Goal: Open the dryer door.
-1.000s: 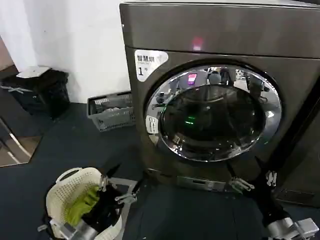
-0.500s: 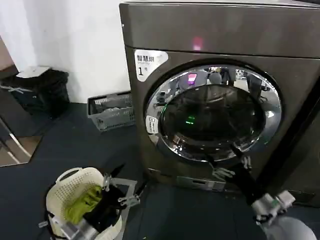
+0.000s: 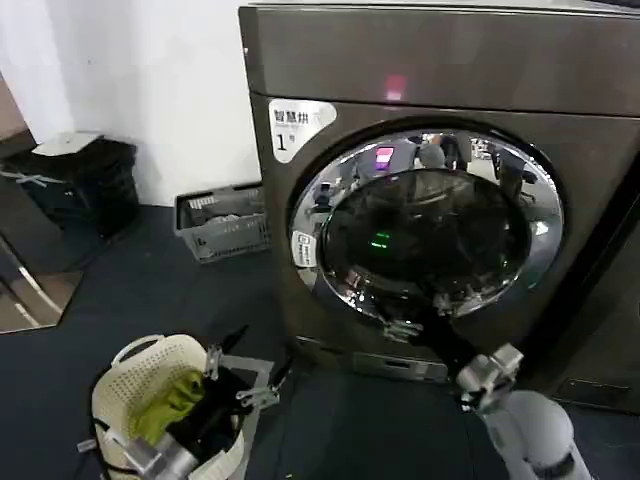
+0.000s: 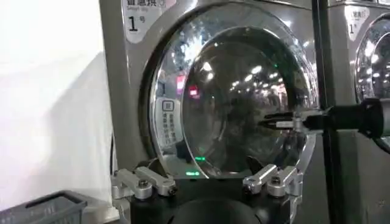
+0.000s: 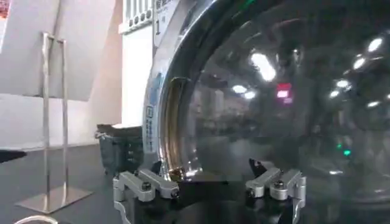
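Observation:
The dryer (image 3: 450, 70) is a big bronze-grey machine with a white "1" sticker. Its door (image 3: 420, 230), chrome-rimmed with dark glass, is closed flush against the front. My right gripper (image 3: 420, 312) is open, its tips at the lower part of the chrome rim, left of the door's centre. In the right wrist view the glass (image 5: 292, 109) is very close, and the open right gripper (image 5: 207, 167) has the rim's edge (image 5: 173, 122) just beyond one finger. My left gripper (image 3: 255, 358) hangs open and low to the left, over a basket. It (image 4: 204, 167) faces the door (image 4: 244, 91) from farther back.
A white laundry basket (image 3: 125, 385) holding green cloth sits on the dark floor under the left arm. A grey crate (image 3: 222, 222) and a black bin (image 3: 85, 185) stand by the white wall. A second machine (image 4: 372, 49) adjoins the dryer. A metal stand (image 5: 55, 122) rises at the far left.
My right arm has swung left and in toward the dryer, bringing its gripper to the lower rim. The left gripper has hardly moved.

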Robot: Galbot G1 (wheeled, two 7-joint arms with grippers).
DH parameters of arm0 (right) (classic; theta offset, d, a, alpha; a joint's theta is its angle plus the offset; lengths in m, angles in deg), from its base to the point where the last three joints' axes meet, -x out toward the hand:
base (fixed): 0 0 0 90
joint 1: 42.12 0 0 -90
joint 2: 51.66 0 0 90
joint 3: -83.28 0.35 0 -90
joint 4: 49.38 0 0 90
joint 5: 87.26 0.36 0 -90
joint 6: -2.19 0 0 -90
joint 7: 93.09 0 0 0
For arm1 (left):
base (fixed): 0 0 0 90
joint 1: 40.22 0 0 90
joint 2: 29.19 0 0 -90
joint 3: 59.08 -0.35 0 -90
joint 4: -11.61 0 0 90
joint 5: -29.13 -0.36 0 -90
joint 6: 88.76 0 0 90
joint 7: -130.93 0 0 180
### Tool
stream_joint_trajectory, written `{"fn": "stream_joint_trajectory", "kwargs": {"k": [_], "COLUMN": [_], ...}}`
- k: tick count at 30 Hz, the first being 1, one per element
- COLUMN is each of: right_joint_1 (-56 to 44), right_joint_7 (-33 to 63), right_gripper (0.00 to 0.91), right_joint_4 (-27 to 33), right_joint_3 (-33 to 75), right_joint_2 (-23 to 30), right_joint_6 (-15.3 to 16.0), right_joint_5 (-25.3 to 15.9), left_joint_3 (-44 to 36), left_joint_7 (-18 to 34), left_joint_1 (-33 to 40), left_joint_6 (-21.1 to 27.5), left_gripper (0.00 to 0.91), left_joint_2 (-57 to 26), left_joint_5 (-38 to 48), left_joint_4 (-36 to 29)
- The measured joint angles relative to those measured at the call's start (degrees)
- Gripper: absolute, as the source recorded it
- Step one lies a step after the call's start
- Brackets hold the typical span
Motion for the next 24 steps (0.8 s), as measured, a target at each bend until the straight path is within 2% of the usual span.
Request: {"fn": "stream_joint_trajectory", "kwargs": {"k": [5, 24], "right_joint_1": [3.1, 10.6], "right_joint_7": [0.2, 1.9], "right_gripper": [0.907, 0.907], "right_joint_4": [1.4, 7.1], "right_joint_3": [-3.0, -10.7], "right_joint_2": [0.7, 3.9], "right_joint_6": [1.0, 1.9], "right_joint_5": [-0.6, -1.9], "left_joint_3": [-0.1, 0.0], "left_joint_7": [-1.0, -0.9], "left_joint_1": [0.1, 0.0], "left_joint_6": [0.4, 0.8], "left_gripper": [0.907, 0.907], "left_joint_2": [0.3, 0.8], "left_joint_5": [0.2, 0.3], "left_joint_4": [-0.1, 0.4]}}
